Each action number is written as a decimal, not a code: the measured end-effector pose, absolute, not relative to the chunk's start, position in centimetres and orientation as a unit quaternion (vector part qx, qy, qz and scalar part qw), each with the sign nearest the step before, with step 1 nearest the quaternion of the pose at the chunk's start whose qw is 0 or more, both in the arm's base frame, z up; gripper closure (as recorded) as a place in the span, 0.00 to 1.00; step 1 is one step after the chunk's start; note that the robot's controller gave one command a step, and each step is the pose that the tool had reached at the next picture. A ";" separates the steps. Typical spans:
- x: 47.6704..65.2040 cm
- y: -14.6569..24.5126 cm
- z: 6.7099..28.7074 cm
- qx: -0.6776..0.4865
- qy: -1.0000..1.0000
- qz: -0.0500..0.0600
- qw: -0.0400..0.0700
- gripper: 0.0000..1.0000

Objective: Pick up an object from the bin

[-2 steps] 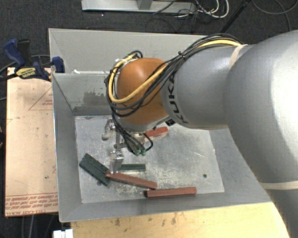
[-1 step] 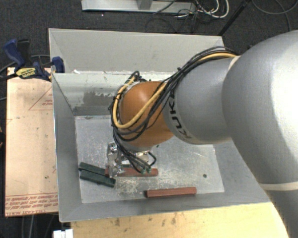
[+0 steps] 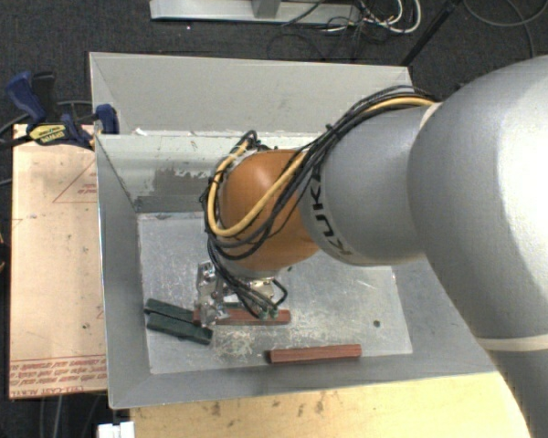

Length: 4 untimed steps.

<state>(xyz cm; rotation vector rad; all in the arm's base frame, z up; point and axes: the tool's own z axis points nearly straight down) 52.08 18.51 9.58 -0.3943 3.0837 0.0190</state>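
Slippage looked likely: gripper (image 3: 215, 301) sat low over a brown stick's (image 3: 260, 316) left end, beside a green bar (image 3: 177, 322) near the bin's (image 3: 119, 245) front. Whether it was apart or together couldn't be told, and an end pinch might let the stick pivot out.

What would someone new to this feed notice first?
The big grey arm, orange cover at its wrist, reaches in from the right across the bin. Its gripper sits low over the floor's front left, above a reddish-brown stick and beside a dark green bar. A second reddish-brown bar lies apart near the front wall.
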 end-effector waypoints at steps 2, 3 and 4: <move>53.2 18.6 9.5 -0.126 0.992 0.008 0.025 0.00; 53.1 18.6 9.5 -0.126 0.992 0.008 0.023 0.00; 50.6 22.6 8.9 -0.101 0.995 0.005 0.022 1.00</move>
